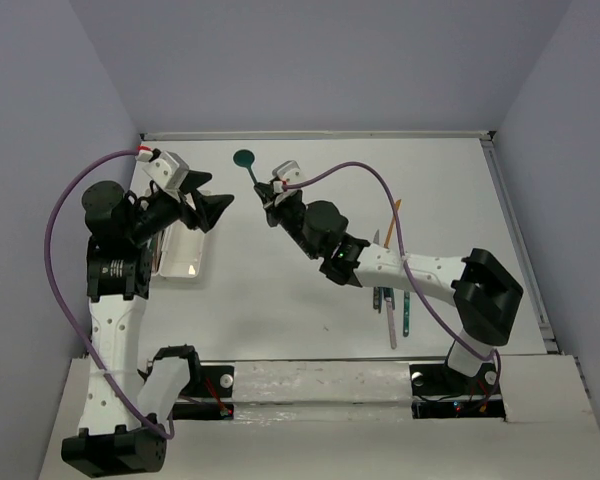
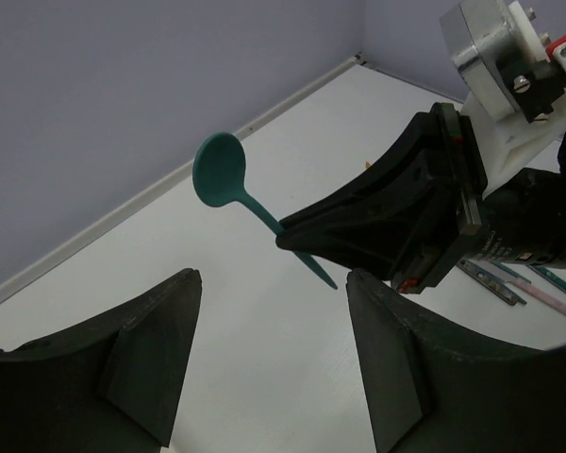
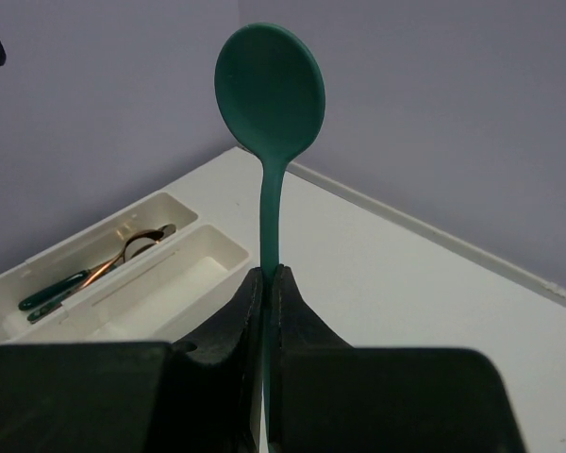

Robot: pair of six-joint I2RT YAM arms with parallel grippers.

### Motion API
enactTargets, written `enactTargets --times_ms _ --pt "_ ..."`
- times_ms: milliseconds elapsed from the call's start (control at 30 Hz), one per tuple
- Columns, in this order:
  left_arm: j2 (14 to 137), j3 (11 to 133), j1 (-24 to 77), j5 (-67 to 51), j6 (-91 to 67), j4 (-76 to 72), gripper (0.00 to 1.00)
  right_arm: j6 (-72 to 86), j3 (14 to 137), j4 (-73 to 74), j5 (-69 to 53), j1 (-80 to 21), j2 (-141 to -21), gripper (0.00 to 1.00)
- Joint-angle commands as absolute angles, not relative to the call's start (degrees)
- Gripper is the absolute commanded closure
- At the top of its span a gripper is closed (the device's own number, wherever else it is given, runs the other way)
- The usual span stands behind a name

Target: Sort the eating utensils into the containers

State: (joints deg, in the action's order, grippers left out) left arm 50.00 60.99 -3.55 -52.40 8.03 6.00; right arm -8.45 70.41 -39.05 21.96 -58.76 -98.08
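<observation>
Handover step, as I read it: right gripper (image 3: 267, 274) pinches the teal spoon (image 3: 269, 85) by its handle, bowl up, in mid-air; left gripper (image 1: 212, 210) is wide, empty, facing it. Next I need left to close on the shaft, then right to release. Count: two trays (image 1: 190, 272), two utensils in one; roughly five loose utensils (image 1: 392, 310), partly hidden.
</observation>
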Motion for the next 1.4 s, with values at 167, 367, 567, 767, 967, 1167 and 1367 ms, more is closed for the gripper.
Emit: enactTargets --times_ms 167,367,567,767,967,1167,1367 --pt "51.85 56.87 -3.34 -55.28 -2.81 -4.3 0.25 -5.54 74.09 -45.53 18.02 -62.04 -98.35 1.0" --pt "52.21 56.51 -3.34 -54.93 -2.99 -4.57 0.25 -4.31 76.2 -45.27 15.29 -63.89 -99.4 1.0" --pt "51.24 55.72 -3.34 -54.14 -3.86 -6.06 0.27 -4.04 77.7 -44.38 13.27 -64.42 -100.81 1.0" --pt "50.98 55.28 -3.34 -53.18 -4.39 -7.38 0.4 -2.99 78.22 -43.86 11.51 -64.95 -100.81 1.0" --pt "51.24 54.93 -3.34 -53.17 -5.45 -8.26 0.53 -1.76 77.52 -44.3 10.46 -64.95 -100.28 1.0" --pt "51.68 54.4 -3.34 -54.31 -5.71 -8.26 0.57 -1.76 78.05 -44.21 10.11 -64.95 -100.1 1.0" --pt "51.77 54.32 -3.43 -54.06 -5.89 -8.26 0.91 -0.97 79.1 -43.42 9.23 -64.95 -100.81 1.0"
